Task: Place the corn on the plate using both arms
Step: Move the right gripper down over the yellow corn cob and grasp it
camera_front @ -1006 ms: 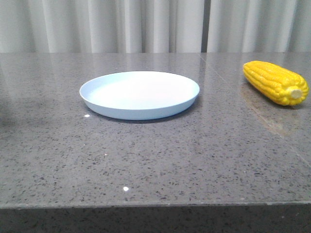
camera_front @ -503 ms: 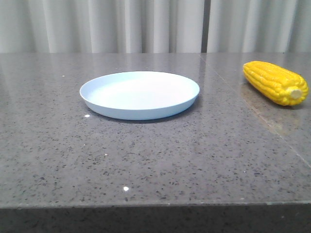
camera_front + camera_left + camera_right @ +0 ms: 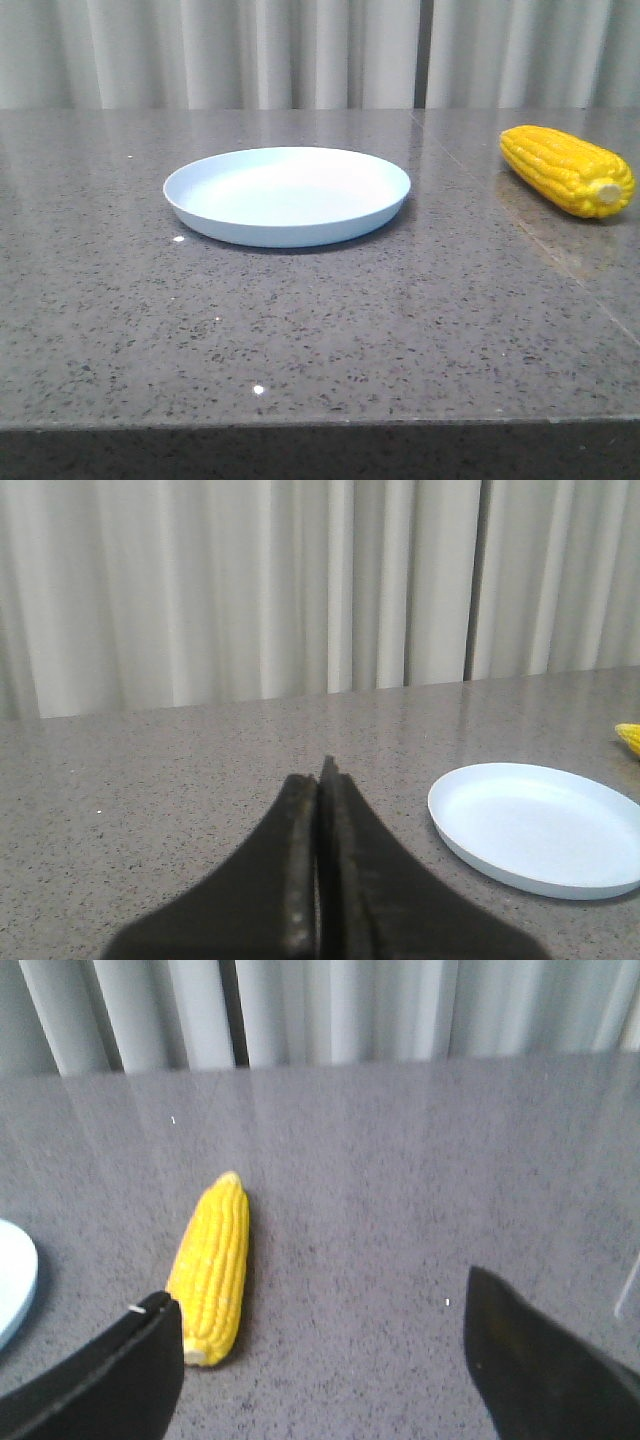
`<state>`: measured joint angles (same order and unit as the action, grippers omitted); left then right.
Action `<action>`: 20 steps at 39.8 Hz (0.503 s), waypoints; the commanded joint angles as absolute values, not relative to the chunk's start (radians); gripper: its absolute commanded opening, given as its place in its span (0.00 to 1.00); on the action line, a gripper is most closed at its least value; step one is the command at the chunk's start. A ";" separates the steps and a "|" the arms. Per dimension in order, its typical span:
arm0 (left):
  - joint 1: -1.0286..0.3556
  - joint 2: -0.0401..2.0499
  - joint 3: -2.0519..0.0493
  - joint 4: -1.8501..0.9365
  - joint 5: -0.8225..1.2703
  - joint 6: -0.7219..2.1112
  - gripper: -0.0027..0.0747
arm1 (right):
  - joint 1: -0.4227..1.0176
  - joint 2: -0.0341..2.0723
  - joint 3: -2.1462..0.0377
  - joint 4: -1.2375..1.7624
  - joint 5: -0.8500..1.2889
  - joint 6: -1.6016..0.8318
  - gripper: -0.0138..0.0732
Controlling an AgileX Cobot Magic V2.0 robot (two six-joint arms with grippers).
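Note:
The yellow corn [image 3: 567, 169] lies on the grey table at the far right, its pale stub end toward the camera. The pale blue plate [image 3: 288, 194] sits empty at the table's middle, well apart from the corn. Neither gripper shows in the front view. In the left wrist view my left gripper [image 3: 320, 780] is shut and empty, with the plate [image 3: 535, 825] off to one side of it. In the right wrist view my right gripper [image 3: 320, 1310] is wide open and empty, with the corn [image 3: 212, 1265] just beyond one finger [image 3: 120, 1370].
The grey speckled stone table [image 3: 320, 320] has its front edge near the bottom of the front view. A white curtain [image 3: 300, 50] hangs behind the table. A seam in the tabletop [image 3: 520, 230] runs between the plate and the corn.

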<state>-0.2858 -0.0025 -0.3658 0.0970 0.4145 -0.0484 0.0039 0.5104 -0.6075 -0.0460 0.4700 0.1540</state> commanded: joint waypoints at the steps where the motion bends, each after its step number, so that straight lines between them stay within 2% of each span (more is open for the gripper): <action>1: -0.285 0.010 -0.392 0.099 0.332 -0.060 0.01 | 0.005 0.633 -0.701 -0.051 0.456 0.144 0.85; 20: -0.285 0.010 -0.392 0.099 0.332 -0.060 0.01 | 0.133 1.350 -1.156 0.098 0.738 0.144 0.85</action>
